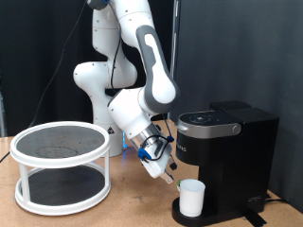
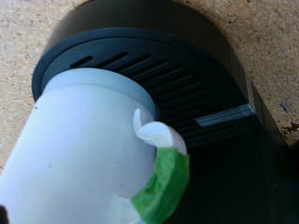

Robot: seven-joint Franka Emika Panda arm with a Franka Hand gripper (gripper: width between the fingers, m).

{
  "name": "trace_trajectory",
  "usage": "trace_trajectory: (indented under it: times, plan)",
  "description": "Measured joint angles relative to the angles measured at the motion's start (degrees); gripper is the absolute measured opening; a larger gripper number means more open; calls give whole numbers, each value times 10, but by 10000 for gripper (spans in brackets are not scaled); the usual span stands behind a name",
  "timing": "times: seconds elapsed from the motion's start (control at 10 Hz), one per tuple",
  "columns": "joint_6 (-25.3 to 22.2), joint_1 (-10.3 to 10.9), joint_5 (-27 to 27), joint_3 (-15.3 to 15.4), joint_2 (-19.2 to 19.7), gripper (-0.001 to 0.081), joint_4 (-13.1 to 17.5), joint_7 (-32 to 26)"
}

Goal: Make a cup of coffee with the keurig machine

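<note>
The white cup (image 1: 192, 197) stands upright on the round drip base (image 1: 216, 217) of the black keurig machine (image 1: 227, 147), under its brew head. The machine's lid is down. My gripper (image 1: 163, 172) hangs just to the exterior view's left of the cup, tilted down towards it, and appears open with nothing between its fingers. In the wrist view the cup (image 2: 89, 149) fills the near part of the picture on the slotted drip base (image 2: 140, 61). The cup's white handle (image 2: 154, 133), wrapped in green tape, shows at its side.
A white two-tier round rack (image 1: 62, 165) with dark mesh shelves stands at the exterior view's left on the wooden table (image 1: 133, 203). Black curtains hang behind. The arm's base (image 1: 95, 85) stands behind the rack and the machine.
</note>
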Motion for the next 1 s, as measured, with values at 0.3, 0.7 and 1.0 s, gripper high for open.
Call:
trace_trajectory:
  times: [0.3,0.7,1.0]
  plan:
    - [0,7,-28,13,5,734,3,40]
    - [13,20,-30,30,22,734,13,59]
    - [14,21,-25,33,24,734,16,59]
